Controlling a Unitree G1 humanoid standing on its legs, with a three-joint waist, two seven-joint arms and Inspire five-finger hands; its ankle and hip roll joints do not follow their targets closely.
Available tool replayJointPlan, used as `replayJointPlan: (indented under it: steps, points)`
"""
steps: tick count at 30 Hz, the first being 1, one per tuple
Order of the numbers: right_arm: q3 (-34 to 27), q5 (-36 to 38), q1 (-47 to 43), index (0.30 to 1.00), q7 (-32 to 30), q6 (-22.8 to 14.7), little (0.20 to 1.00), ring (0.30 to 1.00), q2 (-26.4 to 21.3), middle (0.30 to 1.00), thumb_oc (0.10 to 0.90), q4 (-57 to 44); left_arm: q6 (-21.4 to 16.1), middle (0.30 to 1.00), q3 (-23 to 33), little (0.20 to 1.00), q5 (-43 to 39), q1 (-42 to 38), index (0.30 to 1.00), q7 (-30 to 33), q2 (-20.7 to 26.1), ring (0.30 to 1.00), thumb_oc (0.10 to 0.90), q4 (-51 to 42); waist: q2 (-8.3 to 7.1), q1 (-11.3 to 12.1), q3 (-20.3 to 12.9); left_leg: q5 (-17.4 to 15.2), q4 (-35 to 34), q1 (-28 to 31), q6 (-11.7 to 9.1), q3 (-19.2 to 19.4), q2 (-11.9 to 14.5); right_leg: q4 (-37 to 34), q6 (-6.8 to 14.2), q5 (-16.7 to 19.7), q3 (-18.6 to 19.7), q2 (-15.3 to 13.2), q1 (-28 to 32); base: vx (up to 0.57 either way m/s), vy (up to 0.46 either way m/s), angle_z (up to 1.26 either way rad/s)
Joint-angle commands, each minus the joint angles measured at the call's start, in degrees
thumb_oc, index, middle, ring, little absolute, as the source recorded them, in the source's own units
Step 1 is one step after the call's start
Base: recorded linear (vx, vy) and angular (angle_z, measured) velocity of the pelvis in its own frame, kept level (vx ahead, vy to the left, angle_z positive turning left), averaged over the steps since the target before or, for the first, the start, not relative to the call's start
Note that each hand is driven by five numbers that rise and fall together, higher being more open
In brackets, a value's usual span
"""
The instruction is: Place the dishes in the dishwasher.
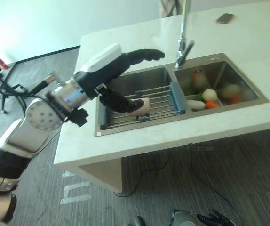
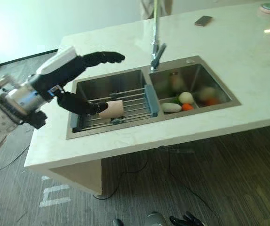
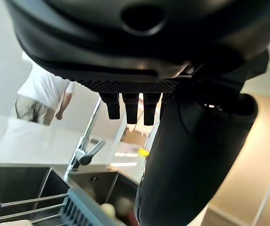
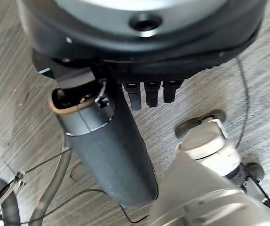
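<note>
1. My left hand reaches over the left basin of the double sink, fingers stretched out nearly straight above the rack and the thumb dropped low toward the cup. It is spread wide and has hold of nothing yet.
2. The dish I am after is a pale cup lying on its side on the wire drying rack that spans the left basin, near the counter's front edge. My thumb tip is at or just beside it; I cannot tell whether it touches.
3. I judge the cup to be ceramic: stiff, smooth, fairly light, likely slippery if wet, and breakable if it drops onto the steel. Lying sideways on rods, it may roll when nudged. I would close across its body, thumb on one side and fingers on the other, rather than pinch the rim.
4. The rack's blue end piece sits just past the cup toward the divider, which limits how far I can sweep that way.
5. The tap rises behind the divider, close to my outstretched fingers; I should lift clear of it.
6. The right basin holds vegetables, white, orange and green, well apart from the cup.
7. A phone lies near the counter's far edge.
8. My right hand hangs over the floor, fingers relaxed and empty.
9. A person stands beyond the counter.
</note>
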Motion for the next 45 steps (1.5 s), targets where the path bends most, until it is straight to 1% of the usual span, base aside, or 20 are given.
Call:
replayJointPlan:
  steps: [1, 2, 4, 7, 10, 12, 17, 19, 22, 23, 27, 30, 32, 34, 40, 45]
  points:
    - [-0.8, 2.1, -1.0, 0.9, 1.6, -1.8, 0.9, 0.9, -1.9, 0.9, 0.8, -1.0, 3.6, 0.9, 7.4, 0.9, 4.7, -5.9, 0.9, 6.2, -0.1, 0.9, 0.8, 5.3, 1.12, 0.5, -0.7, -12.2, 5.9, 0.0, -1.2, -3.1, 2.1, -1.6, 4.9, -5.1, -2.4, -2.1, 2.8, 0.05, -0.014, -0.22]
    - [-0.6, 2.4, -0.6, 0.9, 1.3, -1.7, 0.9, 0.9, -2.0, 0.9, 0.8, -1.3, 4.7, 0.9, 4.6, 0.9, 6.4, -8.3, 0.9, 7.2, 0.2, 0.9, 0.8, 8.7, 1.35, -0.3, -0.7, -12.2, 5.9, 0.2, -1.2, -2.6, 2.1, -1.6, 5.1, -4.9, -1.9, -2.1, 2.5, 0.04, -0.005, -0.19]
    - [-0.4, 2.7, -0.3, 0.9, 0.9, -1.3, 0.9, 0.9, -2.0, 0.9, 0.8, -1.8, 5.3, 0.9, 2.7, 0.9, 7.7, -9.7, 0.9, 7.7, 0.4, 0.9, 0.8, 11.8, 1.62, -0.7, -0.6, -12.1, 5.9, 0.2, -1.2, -2.2, 2.1, -1.6, 5.3, -4.6, -1.3, -2.0, 2.1, 0.04, 0.002, -0.2]
    - [-0.6, 2.2, 0.6, 0.9, 0.5, -1.3, 0.9, 0.9, -2.2, 0.9, 0.8, -2.6, 4.9, 0.9, 1.1, 0.9, 8.8, -10.8, 0.9, 9.3, 1.1, 0.9, 0.8, 16.0, 2.31, -1.6, -0.2, -12.1, 5.9, 0.2, -1.1, -1.5, 2.0, -1.6, 5.6, -4.1, -0.5, -2.1, 1.6, 0.04, 0.024, -0.15]
    - [-0.7, 2.2, 1.4, 0.9, 0.4, -1.4, 0.9, 0.9, -2.4, 0.9, 0.8, -3.3, 5.2, 0.9, 1.1, 0.9, 10.0, -10.6, 0.9, 10.5, 1.7, 0.9, 0.8, 18.0, 2.91, -2.1, 0.2, -12.1, 5.9, 0.3, -1.1, -1.2, 1.7, -1.6, 5.9, -3.9, -0.1, -2.2, 1.3, 0.03, 0.028, -0.13]
    - [-0.8, 2.1, 1.9, 0.9, 0.1, -1.3, 0.9, 0.9, -2.4, 0.9, 0.8, -4.2, 5.0, 0.9, 1.0, 0.9, 10.0, -10.1, 0.9, 9.2, 2.0, 0.9, 0.8, 19.4, 3.24, -2.4, 0.5, -12.1, 5.9, 0.4, -1.0, -0.9, 1.6, -1.6, 6.1, -3.7, 0.2, -2.4, 1.2, 0.03, 0.025, -0.06]
    - [-1.3, 1.4, 2.6, 0.9, -0.4, -0.7, 0.9, 0.9, -2.9, 0.9, 0.8, -5.9, 5.9, 0.9, 0.9, 0.9, 9.1, -9.0, 0.9, 3.6, 1.8, 0.9, 0.8, 21.4, 3.95, -2.8, 1.1, -12.0, 5.9, 0.2, -1.0, -0.8, 1.2, -1.6, 6.4, -3.4, 0.7, -2.5, 0.7, 0.03, 0.027, -0.06]
    - [-1.6, 1.0, 2.7, 0.9, -0.5, -0.5, 0.9, 0.9, -3.1, 0.9, 0.8, -6.6, 5.6, 0.9, 0.8, 0.9, 8.3, -8.5, 0.9, 2.6, 1.5, 0.9, 0.8, 21.9, 4.23, -3.0, 1.5, -12.0, 5.9, 0.1, -0.9, -0.8, 1.1, -1.6, 6.5, -3.2, 0.9, -2.6, 0.5, 0.02, 0.035, -0.09]
    - [-1.8, 0.2, 2.9, 0.9, -0.9, -0.4, 0.9, 0.9, -3.7, 0.9, 0.8, -7.4, 7.0, 0.9, 0.9, 0.9, 7.3, -7.5, 0.9, 1.6, 0.1, 0.9, 0.8, 22.5, 4.64, -3.4, 2.1, -11.8, 5.9, -0.2, -0.9, -0.8, 0.8, -1.6, 6.6, -3.0, 1.3, -2.6, 0.0, 0.02, 0.041, -0.07]
    - [-1.8, 0.0, 2.9, 0.9, -1.1, -0.4, 0.9, 0.9, -3.8, 0.9, 0.8, -7.5, 8.1, 0.9, 1.0, 0.9, 7.0, -7.1, 0.9, 1.7, -0.6, 0.9, 0.8, 22.7, 4.75, -3.5, 2.3, -11.7, 5.9, -0.2, -0.9, -0.9, 0.7, -1.6, 6.6, -3.0, 1.5, -2.6, -0.1, 0.02, 0.035, -0.05]
    - [-1.7, 0.0, 3.0, 0.9, -1.8, 0.2, 0.9, 0.9, -4.0, 0.9, 0.8, -8.9, 9.8, 0.9, 1.6, 0.9, 7.9, -5.8, 0.9, 3.2, -2.4, 0.9, 0.8, 23.5, 4.89, -3.7, 3.1, -11.5, 5.9, -0.8, -0.8, -1.0, 0.4, -1.6, 6.6, -2.7, 1.6, -2.7, -0.7, 0.01, 0.015, -0.01]
    - [-1.8, 0.2, 3.0, 0.9, -1.9, 0.7, 0.9, 0.9, -4.2, 0.9, 0.8, -9.6, 8.5, 0.9, 1.8, 0.9, 10.8, -5.2, 0.9, 4.1, -2.4, 0.9, 0.8, 24.0, 4.92, -3.8, 3.7, -11.4, 5.9, -1.1, -0.8, -1.1, 0.2, -1.6, 6.7, -2.5, 1.7, -2.8, -1.1, 0.0, 0.009, -0.01]
    - [-1.8, 0.1, 2.8, 0.9, -2.1, 1.1, 0.9, 0.9, -4.4, 0.9, 0.8, -9.8, 8.8, 0.9, 1.8, 0.9, 12.1, -5.2, 0.9, 4.4, -2.3, 0.9, 0.8, 23.4, 4.92, -3.8, 4.4, -11.2, 5.9, -1.6, -0.8, -1.2, 0.2, -1.6, 6.7, -2.3, 1.8, -2.9, -1.6, -0.01, 0.033, -0.01]
    - [-2.3, 0.0, 3.0, 0.9, -1.9, 1.4, 0.9, 0.9, -4.8, 0.9, 0.8, -9.9, 10.1, 0.9, 1.1, 0.9, 16.6, -5.6, 0.9, 7.3, -1.5, 0.9, 0.8, 22.5, 4.9, -4.0, 5.3, -11.0, 5.9, -2.1, -0.7, -1.4, 0.0, -1.6, 6.7, -2.1, 1.8, -2.9, -2.0, -0.01, 0.029, -0.08]
    - [-1.8, 0.9, 2.5, 0.9, -2.0, 1.6, 0.9, 0.9, -5.1, 0.9, 0.8, -11.0, 12.4, 0.9, 1.4, 0.9, 16.4, -5.1, 0.9, 9.7, -1.0, 0.9, 0.8, 22.4, 4.73, -3.8, 7.0, -10.5, 5.9, -3.4, -0.6, -2.0, -0.2, -1.6, 6.6, -1.8, 1.8, -3.0, -3.1, -0.01, 0.01, -0.07]
    - [-1.5, 1.8, 2.0, 0.9, -1.8, 1.9, 0.9, 0.9, -5.4, 0.9, 0.8, -12.7, 12.4, 0.9, 2.6, 0.9, 15.2, -4.1, 0.9, 12.2, -1.6, 0.9, 0.8, 22.2, 4.68, -3.7, 8.5, -10.0, 5.9, -4.5, -0.7, -2.4, -0.4, -1.6, 6.3, -1.5, 1.8, -3.0, -3.9, -0.01, 0.0, 0.0]
